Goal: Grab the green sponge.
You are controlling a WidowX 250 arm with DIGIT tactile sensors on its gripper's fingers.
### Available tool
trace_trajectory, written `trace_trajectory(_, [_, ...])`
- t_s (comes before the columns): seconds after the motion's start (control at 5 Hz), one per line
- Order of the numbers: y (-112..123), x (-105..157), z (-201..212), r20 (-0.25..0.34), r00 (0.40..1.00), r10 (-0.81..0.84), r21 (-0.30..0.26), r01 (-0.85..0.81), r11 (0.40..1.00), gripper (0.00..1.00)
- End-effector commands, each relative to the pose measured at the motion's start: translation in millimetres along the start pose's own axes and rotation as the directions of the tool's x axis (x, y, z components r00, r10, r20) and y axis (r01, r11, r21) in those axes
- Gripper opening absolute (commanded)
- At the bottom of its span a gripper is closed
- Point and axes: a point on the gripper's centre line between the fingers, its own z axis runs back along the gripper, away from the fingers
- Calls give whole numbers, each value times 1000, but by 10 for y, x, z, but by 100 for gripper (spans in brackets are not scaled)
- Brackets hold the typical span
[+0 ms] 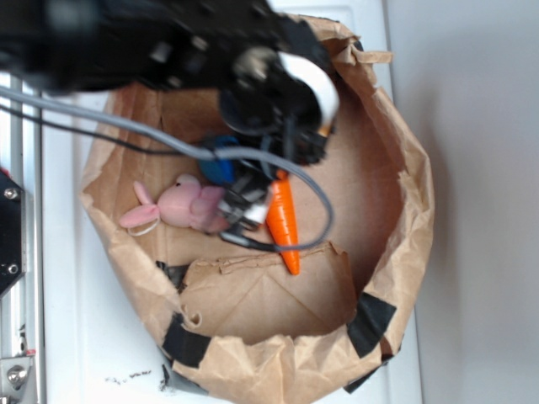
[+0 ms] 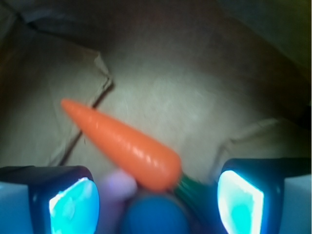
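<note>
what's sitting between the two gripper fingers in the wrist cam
In the wrist view, the blue ball and orange toy carrot's thick end lie between the open fingers.

You see a crumpled, matt brown paper bag [image 1: 396, 160] — and a smooth, glossy orange plastic carrot [image 2: 126, 144]; the pink rabbit toy [image 1: 189, 206] looks soft plush.

The arm [image 1: 160, 42] is built of black parts, with a white curved piece near the wrist. Grey cables [image 1: 168, 139] are looped beside it. The fingers [image 2: 73, 207] are faced with pale blue pads.

carrot [image 2: 124, 146] and blue ball [image 2: 153, 214] crowd the open claw [image 2: 156, 202] — bag floor [image 2: 195, 97] beyond bare
</note>
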Motion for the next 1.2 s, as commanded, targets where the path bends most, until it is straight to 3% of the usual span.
trace_trajectory(0.0, [252, -88, 30, -26, 999, -45, 121, 48, 992, 100])
trace_trajectory(0.4, [514, 112, -367, -122, 993, 5, 267, 28, 963, 100])
trace_trajectory(0.6, [525, 181, -530, -102, 995, 8, 297, 23, 954, 100])
trace_trajectory(0.8, [489, 264, -423, -63, 998, 1, 216, 12, 976, 0])
trace_trajectory(1.0, [434, 275, -230, -64, 998, -8, 155, 18, 988, 0])
